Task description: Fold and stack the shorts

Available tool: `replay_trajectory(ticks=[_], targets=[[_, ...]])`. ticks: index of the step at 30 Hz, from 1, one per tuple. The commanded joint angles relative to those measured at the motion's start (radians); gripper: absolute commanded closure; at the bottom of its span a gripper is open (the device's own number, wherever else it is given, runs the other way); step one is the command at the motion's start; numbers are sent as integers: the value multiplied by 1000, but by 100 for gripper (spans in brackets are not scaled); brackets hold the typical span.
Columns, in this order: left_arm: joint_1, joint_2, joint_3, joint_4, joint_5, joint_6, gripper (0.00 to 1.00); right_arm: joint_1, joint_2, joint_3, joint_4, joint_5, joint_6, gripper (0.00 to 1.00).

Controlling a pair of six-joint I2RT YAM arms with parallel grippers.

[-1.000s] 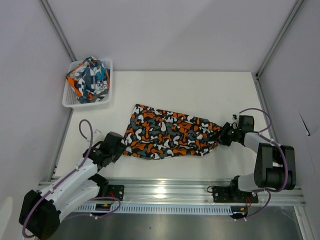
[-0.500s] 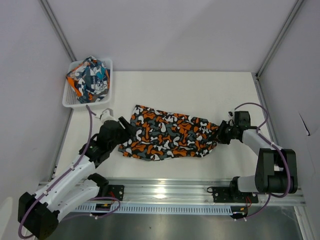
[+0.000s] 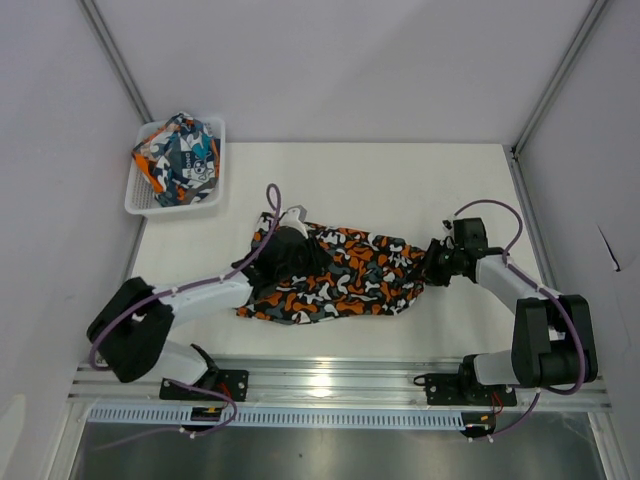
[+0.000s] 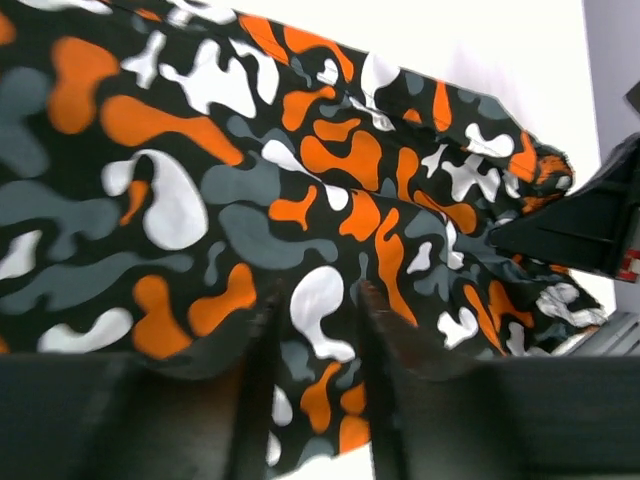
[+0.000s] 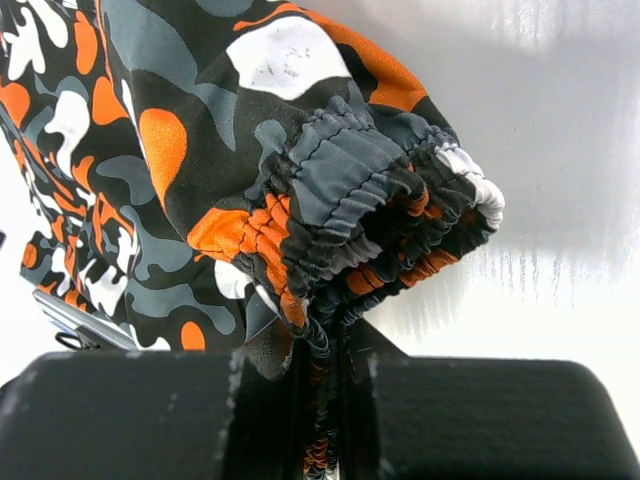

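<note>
**A:** Weighing the risks first. Camouflage shorts (image 3: 335,275) lying mid-worktop (image 3: 400,180), a touch toward 6 o'clock, rumpled rather than flat. Right end effector (image 5: 322,350) clamped shut on the gathered elastic waistband at the 3 o'clock end.

**B:** And the left end effector (image 4: 313,300)?

**A:** Down over the cloth near its middle, fingers (image 4: 250,400) slightly apart with print visible between. Impossible to tell whether pinching cloth or merely resting on it.

**B:** Worst case, then?

**A:** Probably catching a single layer. Risk of peeling the shorts open on the lift instead of folding them, and of ending with a skewed, lumpy fold.

**B:** Anything on the right side?

**A:** Thin bite, only on the waistband edge. Could slip free under a hard pull toward 9 o'clock. Also a danger of tugging against a pinned left side and dragging the whole garment toward 6 o'clock, close to the worktop edge.

**B:** Trouble for the stacking?

**A:** Likely. Teal graphic shorts (image 3: 178,158) bundled in the white mesh basket (image 3: 140,205) at 10 o'clock, well apart from the camouflage pair. Hard to stack neatly on an uneven first fold; apt to slide or topple.

**B:** Safest approach?

**A:** Confirming a grip through both layers before lifting, then moving both ends together, slowly.
</note>
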Motion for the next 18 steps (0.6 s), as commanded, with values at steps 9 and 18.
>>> replay_trajectory(ticks=[9, 18], targets=[[-11, 298, 167, 135, 30, -41, 100, 50, -51, 43, -30, 18, 46, 100], [-28, 435, 118, 288, -42, -127, 100, 89, -137, 40, -39, -48, 123, 100]])
